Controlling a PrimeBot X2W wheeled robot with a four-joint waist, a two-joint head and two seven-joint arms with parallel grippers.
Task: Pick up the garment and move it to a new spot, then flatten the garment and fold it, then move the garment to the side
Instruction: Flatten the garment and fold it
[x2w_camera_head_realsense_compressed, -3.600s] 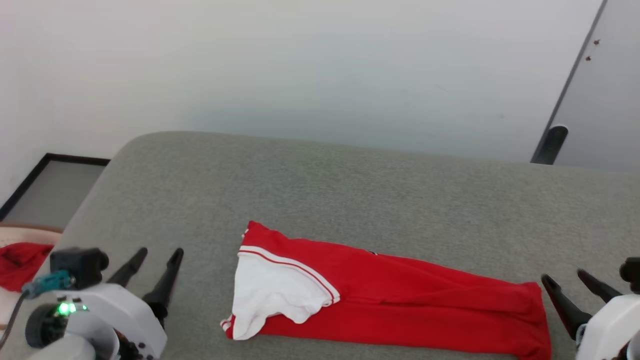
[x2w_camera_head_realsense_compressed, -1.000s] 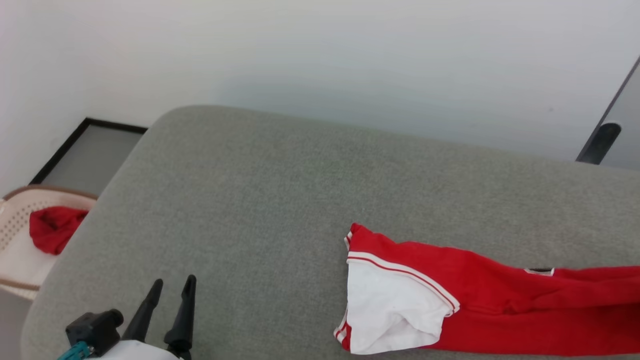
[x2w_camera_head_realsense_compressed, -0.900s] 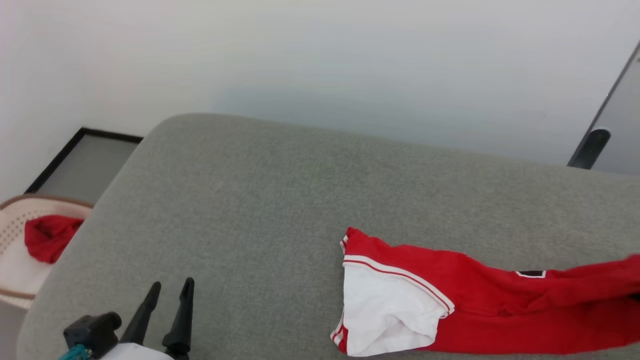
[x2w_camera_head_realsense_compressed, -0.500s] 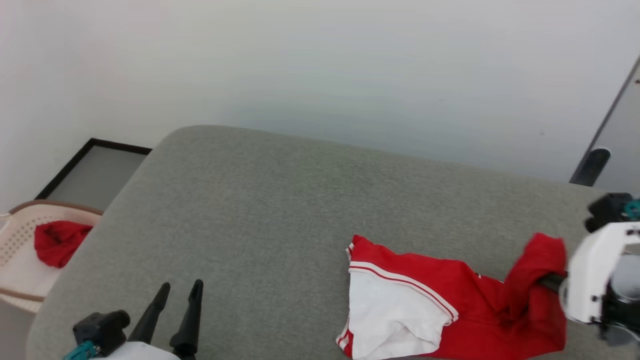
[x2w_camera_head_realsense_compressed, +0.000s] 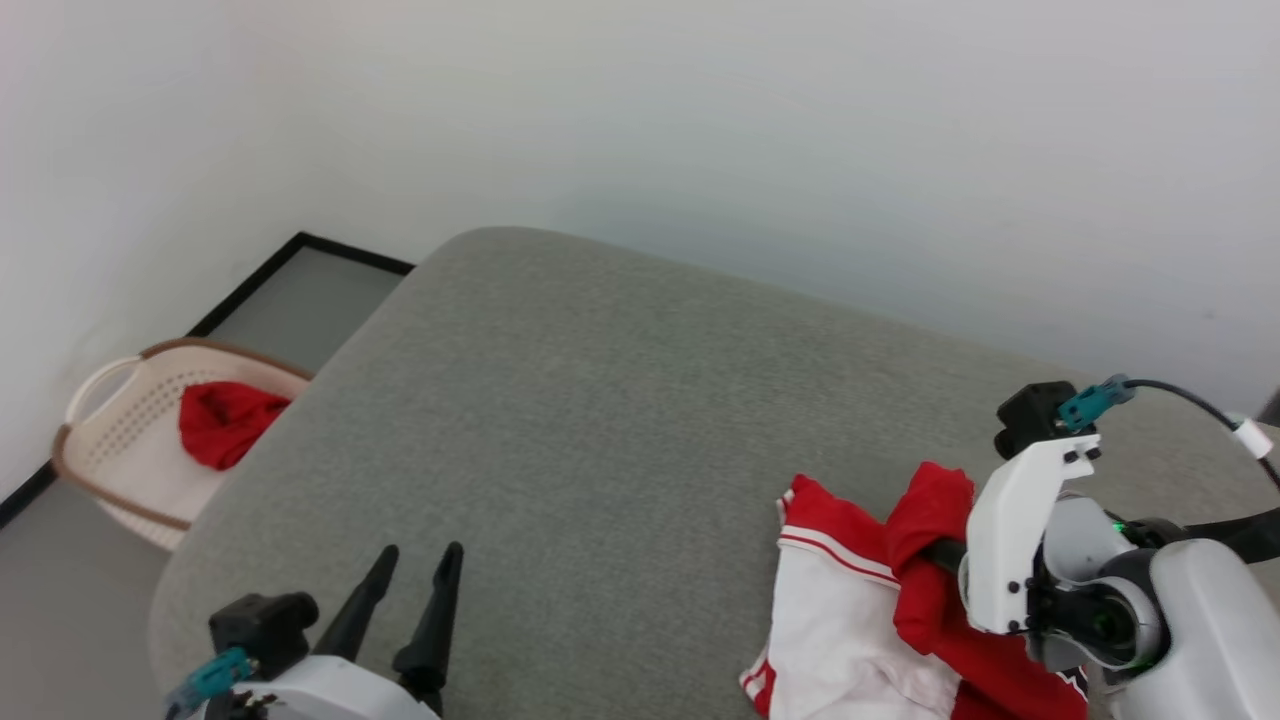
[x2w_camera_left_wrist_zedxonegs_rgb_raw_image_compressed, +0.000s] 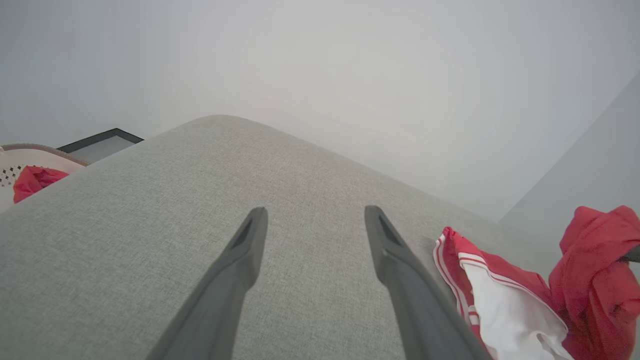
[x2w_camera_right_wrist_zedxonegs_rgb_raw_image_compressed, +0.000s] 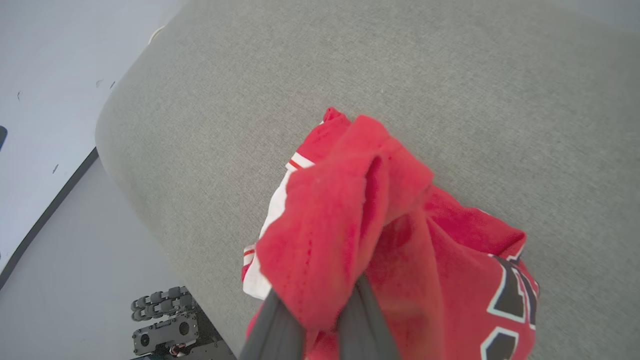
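Right jaws are clamped on a bunched red fold of the garment (x2w_camera_head_realsense_compressed: 860, 620). That end hangs lifted off the grey padded surface (x2w_camera_head_realsense_compressed: 620, 400), while the white-sleeve end lies on it near the front edge. I'm folding the lifted end over onto the white end, to set it down there and let go. Left jaws are apart and empty, well left of the garment.
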